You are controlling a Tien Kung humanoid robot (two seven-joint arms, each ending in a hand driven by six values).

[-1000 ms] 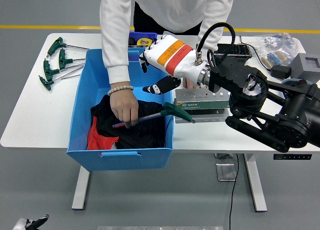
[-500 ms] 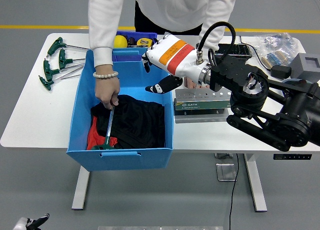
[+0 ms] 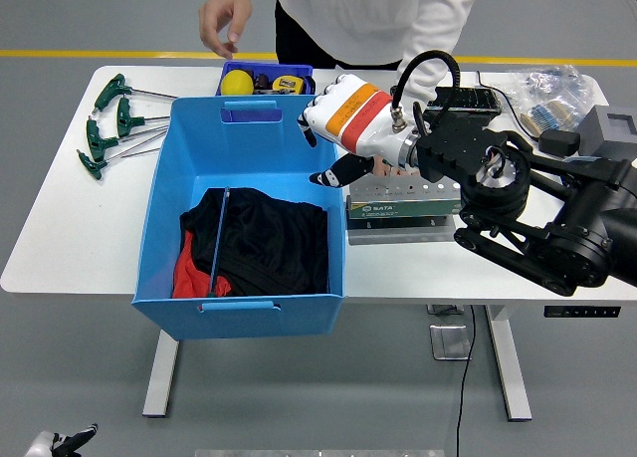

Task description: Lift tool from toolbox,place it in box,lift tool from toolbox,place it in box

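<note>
One tool in box: a long tool [image 3: 216, 240] lies in the blue box [image 3: 169, 188], on top of the dark cloth [image 3: 269, 243], with its green handle down by the near wall.
Toolbox: the grey toolbox [image 3: 403, 210] sits on the worktop [image 3: 60, 228], just right of the blue box. No tool shows sticking out of its holes.
Right robot hand: the right robot hand [image 3: 333, 143] hangs above the toolbox's left end. Its dark fingers [image 3: 333, 175] are curled a little, and I see nothing held in them.
Left robot hand: just in the picture, at the bottom-left corner.
Spare tools: more green-handled tools [image 3: 105, 128] lie on the far left of the worktop, well apart from the robot hand.
Step now: I think the robot hand is getting ready to pick the next tool.
How to do it well: come straight down, close the fingers around the green handle, and lift straight up so the shaft slides out clean. Then carry it over the blue wall and let go low over the cloth.
What changed: half a second ago the person's hand [image 3: 224, 19] was down in the box holding the tool. Now that hand is up past the far edge of the worktop, and the tool lies alone. The robot hand has shifted a little to the right.
</note>
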